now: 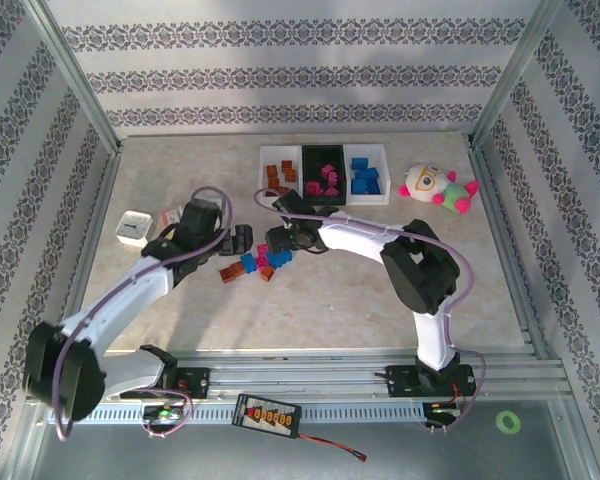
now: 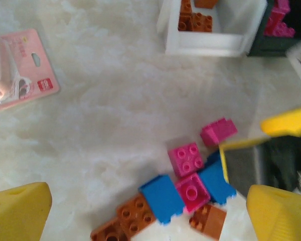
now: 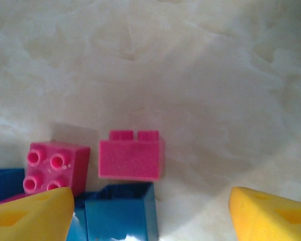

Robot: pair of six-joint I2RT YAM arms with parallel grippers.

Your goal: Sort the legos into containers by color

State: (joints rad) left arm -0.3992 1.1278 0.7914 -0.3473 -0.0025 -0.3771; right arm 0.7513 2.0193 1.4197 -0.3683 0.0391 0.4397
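While both my grippers stand spread wide with nothing between their fingers, the loose legos (image 1: 252,262) lie in a small heap near the middle of the table (image 1: 330,310). Under my left gripper (image 2: 148,206) the heap shows a studs-up pink brick (image 2: 185,158). A second pink brick (image 2: 218,131) lies at its one o'clock and a blue brick (image 2: 161,197) at its seven o'clock. Brown bricks (image 2: 135,216) sit at the six o'clock edge of that view.

Under my right gripper (image 3: 150,206) a sideways pink brick (image 3: 130,158) lies just at twelve o'clock of a blue neighbour (image 3: 123,211). A four-stud pink brick (image 3: 52,165) sits just beside it at nine o'clock.

From above, the left gripper hangs at eleven o'clock of the heap and the right at one o'clock, both close.

At twelve o'clock from the heap three containers stand in a row:
- the left white bin (image 1: 264,160) holds brown bricks;
- the black bin (image 1: 308,160) holds pink ones;
- the right white bin (image 1: 385,170) holds blue ones.

A plush toy (image 1: 435,187) lies at three o'clock of that row. A small white clock (image 1: 135,227) sits off at nine o'clock of the heap, with a pink-and-white packet (image 2: 17,73) near it.
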